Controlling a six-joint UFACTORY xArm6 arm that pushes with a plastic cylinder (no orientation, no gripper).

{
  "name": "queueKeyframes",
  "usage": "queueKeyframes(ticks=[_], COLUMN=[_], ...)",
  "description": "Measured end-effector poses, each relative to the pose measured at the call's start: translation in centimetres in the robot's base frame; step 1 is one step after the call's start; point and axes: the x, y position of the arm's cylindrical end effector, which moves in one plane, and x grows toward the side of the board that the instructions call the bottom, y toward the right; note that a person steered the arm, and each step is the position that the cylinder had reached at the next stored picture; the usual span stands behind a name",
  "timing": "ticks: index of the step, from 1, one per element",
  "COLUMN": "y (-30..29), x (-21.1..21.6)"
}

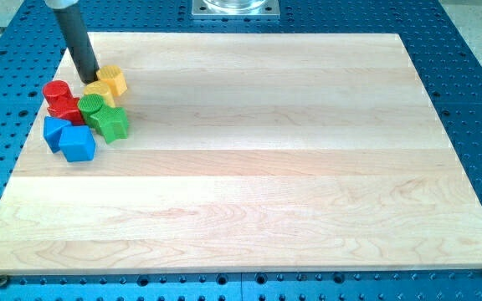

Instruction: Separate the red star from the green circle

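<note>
The red star [66,109] lies in a tight cluster near the board's left edge. The green circle [91,104] sits right against it on its right side. My tip [89,80] stands just above the cluster, beside the left of a yellow block [112,79] and a little above the green circle. A second yellow block [99,90] lies just below the tip, touching the green circle's top. A red circle [56,90] sits directly above the red star.
A green star [110,123] touches the green circle at its lower right. Two blue blocks [54,132] [78,144] lie at the cluster's bottom. The wooden board [249,167] rests on a blue perforated table [467,100]. A metal mount [235,7] is at the top.
</note>
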Motion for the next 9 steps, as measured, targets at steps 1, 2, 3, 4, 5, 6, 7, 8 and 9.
queueKeyframes(ticks=[1,2,3,4,5,6,7,8,9], y=[1.2,2.1,2.0,0.7,-1.6,-2.3,-2.2,-1.9,-1.9], x=[1.1,1.1,1.2,1.2,2.8,7.8,13.7,14.8,14.8])
